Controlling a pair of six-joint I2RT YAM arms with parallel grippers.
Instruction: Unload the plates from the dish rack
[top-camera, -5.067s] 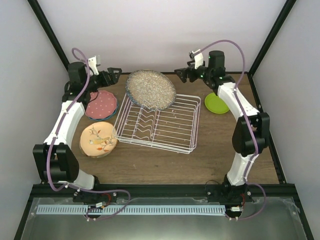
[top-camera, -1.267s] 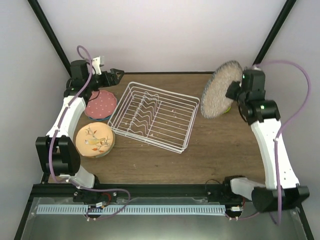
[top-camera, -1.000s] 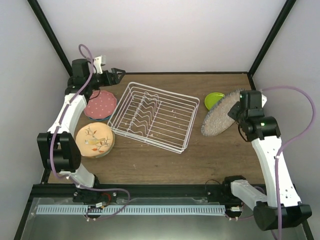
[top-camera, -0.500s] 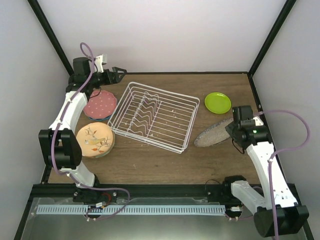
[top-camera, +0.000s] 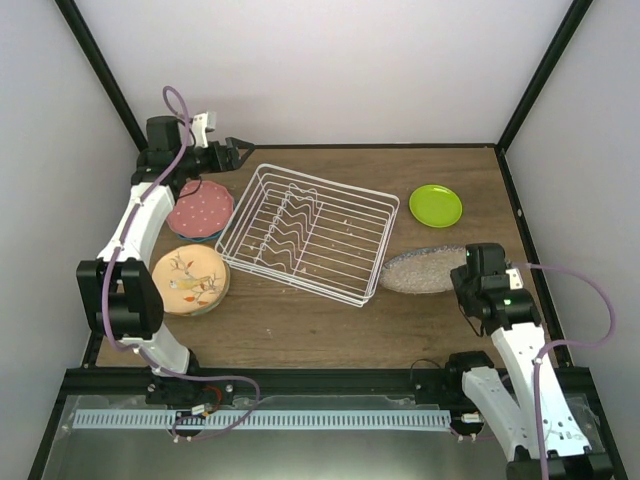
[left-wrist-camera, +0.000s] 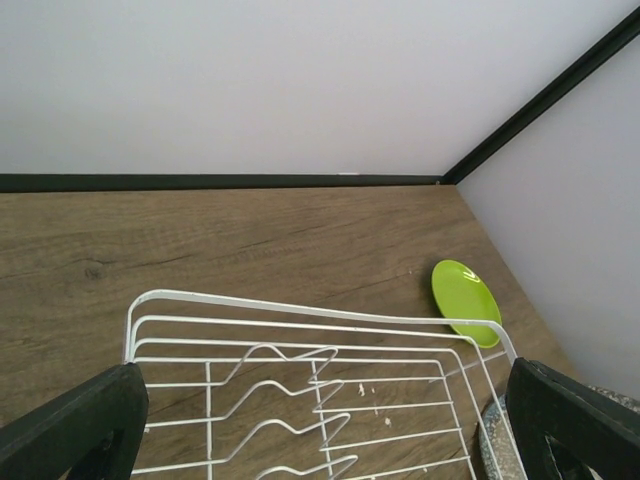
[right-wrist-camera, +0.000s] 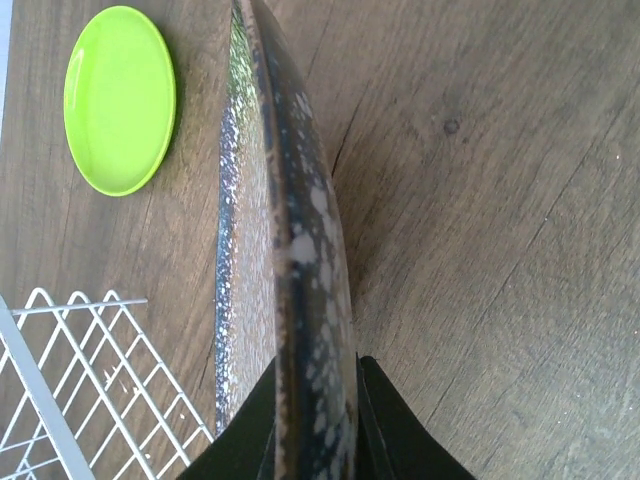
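Observation:
The white wire dish rack (top-camera: 300, 240) (left-wrist-camera: 300, 350) stands mid-table with no plate in it. Just to its right the large grey speckled plate (top-camera: 422, 270) (right-wrist-camera: 295, 240) hangs low and clearly tilted over the table. My right gripper (top-camera: 467, 273) (right-wrist-camera: 315, 405) is shut on the plate's right rim. My left gripper (top-camera: 240, 152) (left-wrist-camera: 320, 430) hangs open over the rack's far left corner, holding nothing. The lime green plate (top-camera: 436, 205) (right-wrist-camera: 120, 100) (left-wrist-camera: 465, 300) lies at the back right. Left of the rack are the pink dotted plate (top-camera: 200, 208) and the cream floral plate (top-camera: 190, 278).
A blue rim (top-camera: 207, 237) shows under the pink plate. Black frame posts and pale walls close the table at the back and on both sides. Bare wood lies in front of the rack.
My right arm has drawn back toward the near edge and lowered the grey plate, still clearly tilted, beside the rack. The left arm has barely moved.

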